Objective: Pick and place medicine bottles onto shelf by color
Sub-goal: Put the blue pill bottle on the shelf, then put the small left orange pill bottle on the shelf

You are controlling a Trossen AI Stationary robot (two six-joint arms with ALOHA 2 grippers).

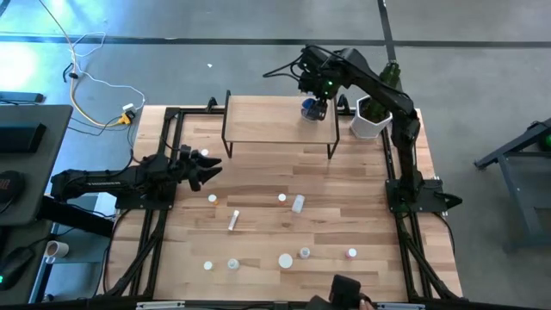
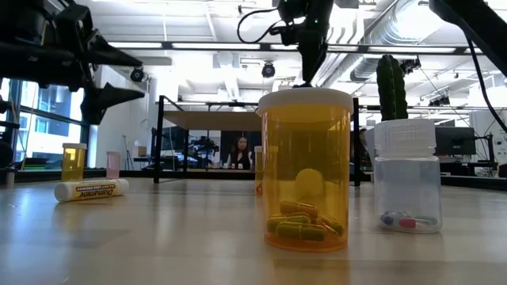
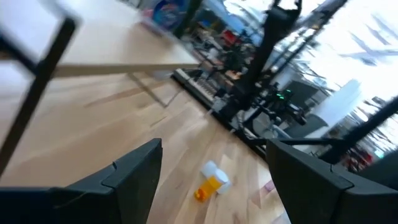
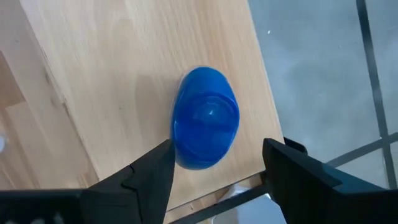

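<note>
A round blue bottle (image 4: pixel 206 118) stands upright on the shelf's light wood top (image 4: pixel 124 81), near its far right corner (image 1: pixel 310 109). My right gripper (image 4: pixel 217 149) hovers open just above it, pointing steeply down, one finger on either side and clear of it. My left gripper (image 1: pixel 211 165) waits open and level at the table's left side, with nothing between its fingers (image 3: pixel 214 149). Several small white, clear and orange bottles are scattered over the table's near half, such as a lying tube (image 1: pixel 234 220) and an upright orange bottle (image 2: pixel 305 170).
A white pot with a green cactus (image 1: pixel 370 116) stands just right of the shelf (image 1: pixel 267 120). A clear bottle (image 2: pixel 406 178) and a lying white tube (image 2: pixel 91 190) sit close to the low camera. A small orange bottle (image 3: pixel 211 183) stands ahead of my left gripper.
</note>
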